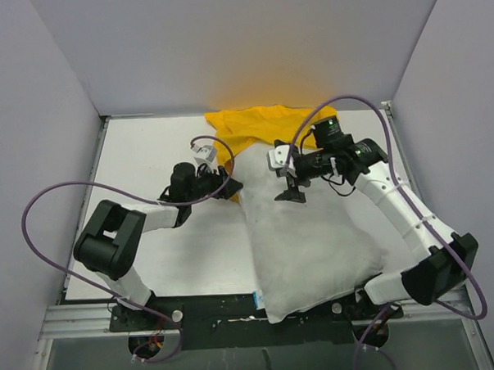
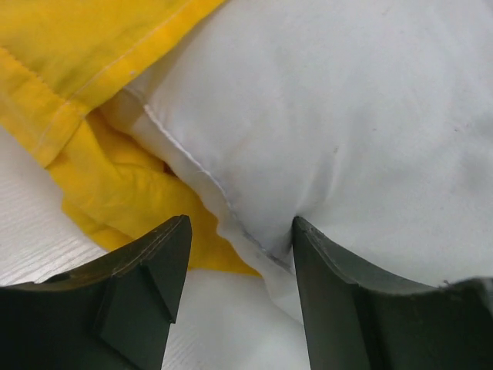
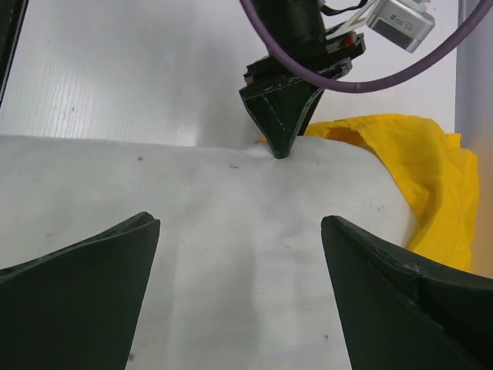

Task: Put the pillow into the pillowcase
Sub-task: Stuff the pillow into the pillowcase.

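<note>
Pillow (image 1: 307, 240) mostly outside the pillowcase (image 1: 257, 127) — only its far end is tucked under the bunched yellow hem at the back of the table (image 1: 147, 156). Nearly all the stuffing remains, I judge. My left claw (image 1: 228, 187) straddles the pillow's seam, jaws apart, gripping nothing. My right claw (image 1: 291, 193) hangs wide open above the white fabric. Purple cables (image 1: 35, 219) loop nearby — the crumpled mouth may block entry.

One pillow (image 1: 315, 239), one pillowcase (image 1: 257, 125) and two tools, a left tool (image 1: 233, 185) and a right tool (image 1: 290, 187), on one tabletop (image 1: 147, 156).
</note>
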You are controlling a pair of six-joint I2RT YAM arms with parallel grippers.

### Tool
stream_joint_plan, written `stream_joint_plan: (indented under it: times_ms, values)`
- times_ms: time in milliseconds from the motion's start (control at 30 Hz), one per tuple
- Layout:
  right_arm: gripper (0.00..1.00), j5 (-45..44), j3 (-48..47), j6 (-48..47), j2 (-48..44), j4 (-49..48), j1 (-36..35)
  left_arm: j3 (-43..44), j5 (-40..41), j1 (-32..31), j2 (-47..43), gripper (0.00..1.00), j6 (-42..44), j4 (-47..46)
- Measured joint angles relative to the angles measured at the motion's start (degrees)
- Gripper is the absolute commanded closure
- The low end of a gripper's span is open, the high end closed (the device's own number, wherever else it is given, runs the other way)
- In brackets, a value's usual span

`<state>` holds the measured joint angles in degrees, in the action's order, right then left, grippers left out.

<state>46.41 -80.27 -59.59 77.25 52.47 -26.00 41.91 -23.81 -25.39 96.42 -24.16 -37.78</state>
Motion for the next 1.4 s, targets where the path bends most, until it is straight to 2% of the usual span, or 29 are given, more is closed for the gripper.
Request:
stream_joint_plan:
  times_ms: [200, 300, 433, 567, 700, 767, 800, 900, 933, 1033, 1200, 1300, 1400]
  values:
    - [0.09, -5.6, -6.32, 10.8, 11.37, -6.25, -2.49, -1.46, -0.83, 2.93, 0.85, 0.35, -3.93, -1.55]
    - [0.11, -9.9, -7.54, 14.91, 17.81, -10.01, -3.91, -4.57, -2.19, 5.84, -0.22, 0.35, -7.43, -2.58]
    - [0.18, -14.47, -7.48, 19.06, 23.58, -13.31, -5.01, -6.05, -5.81, 10.91, -0.44, 0.35, -12.41, -1.7]
    - [0.33, -20.04, -6.01, 22.32, 25.53, -17.25, -5.4, -2.84, -10.16, 13.62, 3.32, 0.37, -16.83, -2.1]
    - [0.59, -24.41, -3.48, 23.43, 25.44, -20.92, -5.31, 1.42, -12.98, 13.07, 9.05, 0.41, -19.87, -2.73]
    - [0.73, -25.38, -2.25, 24.04, 25.38, -22.49, -5.03, 3.56, -13.86, 12.66, 11.45, 0.48, -20.79, -2.75]
    - [0.78, -25.53, -1.79, 24.2, 25.35, -22.97, -4.76, 4.92, -14.23, 12.37, 12.68, 0.55, -21.33, -2.84]
    - [0.9, -25.9, -0.92, 24.79, 25.29, -23.71, -4.04, 9.18, -15.65, 11.17, 16.44, 0.9, -22.93, -3.54]
    - [0.93, -25.97, -0.83, 25.0, 25.27, -23.82, -3.8, 10.32, -16.22, 10.69, 17.51, 0.99, -23.5, -4.11]
    - [1.0, -26.49, -0.81, 25.38, 25.27, -24.13, -3.26, 11.76, -18.29, 9.55, 19.41, 1.0, -25.05, -6.54]
    - [1.0, -30.53, -1.81, 24.41, 25.29, -24.06, -2.51, 8.92, -21.11, 8.57, 18.47, 1.0, -26.93, -9.46]
    - [1.0, -34.27, -6.34, 22.91, 25.29, -23.65, -1.29, 5.22, -21.75, 6.4, 13.68, 1.0, -27.41, -7.89]
    - [1.0, -37.57, -11.98, 21.05, 25.24, -23.82, -0.24, 4.55, -22.05, 0.76, 6.71, 1.0, -27.78, -6.97]
